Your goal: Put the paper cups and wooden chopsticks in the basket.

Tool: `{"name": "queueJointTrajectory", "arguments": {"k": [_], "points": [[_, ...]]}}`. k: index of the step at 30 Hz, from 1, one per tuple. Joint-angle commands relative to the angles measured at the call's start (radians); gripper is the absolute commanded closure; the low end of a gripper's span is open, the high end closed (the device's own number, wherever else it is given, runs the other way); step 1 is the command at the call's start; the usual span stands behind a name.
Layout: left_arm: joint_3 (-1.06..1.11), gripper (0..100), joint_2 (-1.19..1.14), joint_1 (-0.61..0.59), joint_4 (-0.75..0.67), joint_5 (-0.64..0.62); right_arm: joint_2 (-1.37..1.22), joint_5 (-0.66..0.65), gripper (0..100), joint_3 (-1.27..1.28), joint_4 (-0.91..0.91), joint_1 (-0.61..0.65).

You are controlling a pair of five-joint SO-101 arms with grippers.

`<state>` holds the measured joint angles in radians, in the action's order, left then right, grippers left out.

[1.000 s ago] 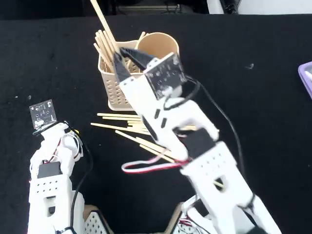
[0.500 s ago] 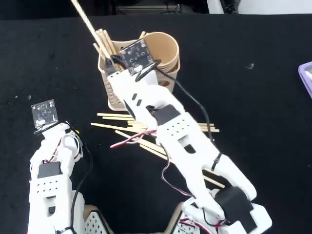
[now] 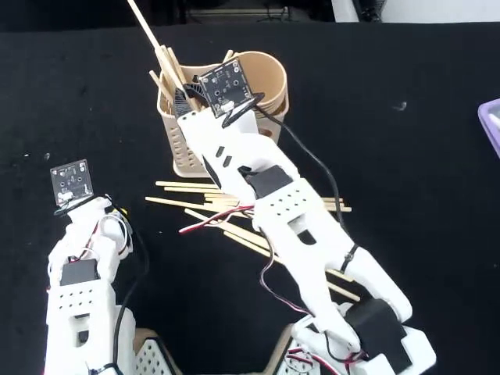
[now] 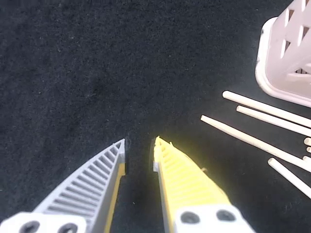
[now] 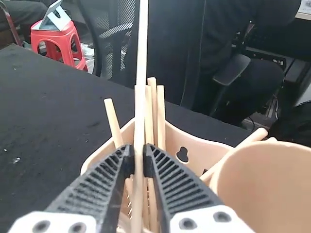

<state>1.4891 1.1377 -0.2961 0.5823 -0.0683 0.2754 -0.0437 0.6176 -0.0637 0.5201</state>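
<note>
Basket (image 3: pixel 186 156): cream, slatted, upright on the black bench (image 3: pixel 406 203).
Paper cups (image 3: pixel 262 74): nested stack standing inside the basket, beside a sheaf of upright sticks (image 3: pixel 166 66).
Right pincer (image 5: pixel 137 153): over the basket's rim, clamped on one wooden chopstick (image 5: pixel 142 73) that rises steeply out of the basket.
Loose chopsticks (image 3: pixel 183 186): scattered flat on the bench, just beside the basket on the arms' side.
Left pincer (image 4: pixel 138 145): low over the bench, away from the basket, near the loose chopsticks; narrowly parted, holding nothing.

my right arm has come down lower, its pincer (image 5: pixel 138 149) still over the basket (image 3: pixel 184 153); the clamped chopstick (image 3: pixel 152 35) still leans toward the left.
</note>
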Motion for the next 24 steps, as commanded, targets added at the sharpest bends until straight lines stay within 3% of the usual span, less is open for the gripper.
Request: {"name": "queueJointTrajectory", "arguments": {"k": [1,5,9,15,20,24], "points": [[-0.008,89,0.012,0.005,-0.018,0.009,0.186,0.005,98.8,-0.065,-0.086,-0.012],[-0.008,89,0.012,0.005,-0.018,0.009,0.435,-0.003,98.8,-0.087,-0.367,0.005],[-0.008,89,0.012,0.005,-0.018,0.009,0.657,-0.035,98.8,-0.068,-0.786,0.041],[-0.008,89,0.012,0.005,-0.018,0.009,0.808,-0.413,98.8,0.005,-1.303,0.058],[-0.008,89,0.012,0.005,-0.018,0.009,0.854,-0.643,98.8,0.051,-1.531,0.052],[-0.008,89,0.012,0.004,-0.018,0.009,0.831,-0.74,98.8,0.228,-1.534,0.011]]}}
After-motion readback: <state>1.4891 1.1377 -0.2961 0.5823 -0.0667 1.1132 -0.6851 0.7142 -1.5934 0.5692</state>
